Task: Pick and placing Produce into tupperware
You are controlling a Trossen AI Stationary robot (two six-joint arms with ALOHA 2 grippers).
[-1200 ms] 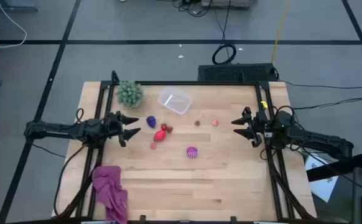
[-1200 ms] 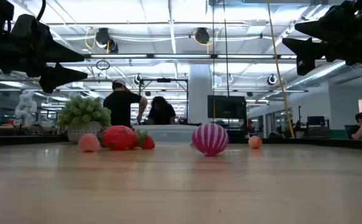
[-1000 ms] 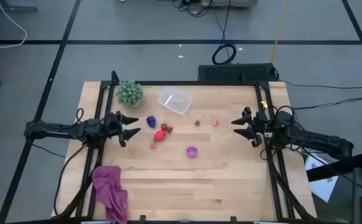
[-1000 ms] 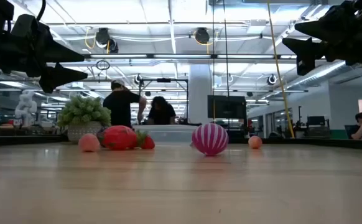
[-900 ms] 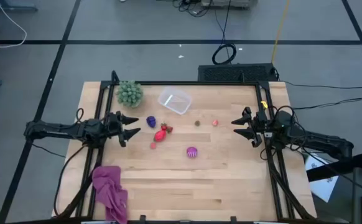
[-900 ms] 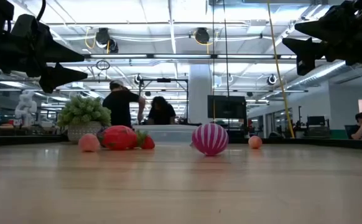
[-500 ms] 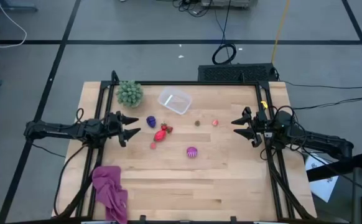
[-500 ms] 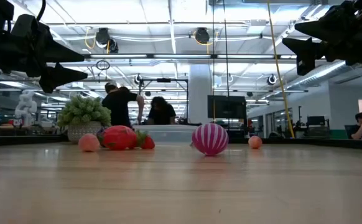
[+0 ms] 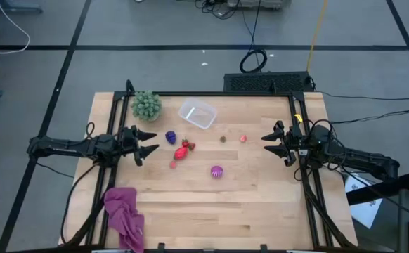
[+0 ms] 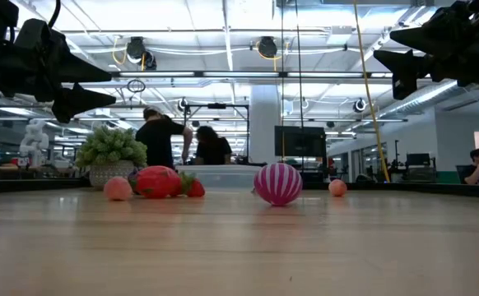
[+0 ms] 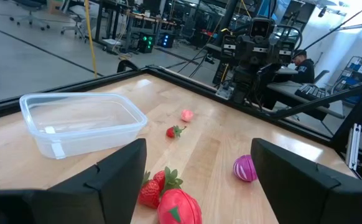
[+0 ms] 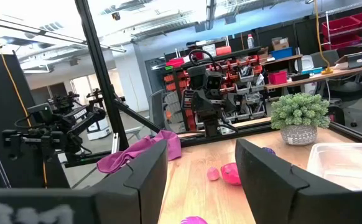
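Wood table [image 9: 261, 204]: tupperware [image 9: 197, 114] long axis diagonal; left claw [image 9: 147, 143], right claw [image 9: 269, 143] spread.

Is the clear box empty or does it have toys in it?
Empty. The clear box shows only bare plastic inside; the toy fruits lie outside it.

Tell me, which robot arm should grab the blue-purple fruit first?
Probably the left. Its open fingers hover just beside the blue-purple fruit, while the right gripper waits across the table.

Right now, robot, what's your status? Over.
Left tool and right tool open, hovering at the table's sides, holding nothing. Tupperware empty; produce loose on the table. Nothing in the way.
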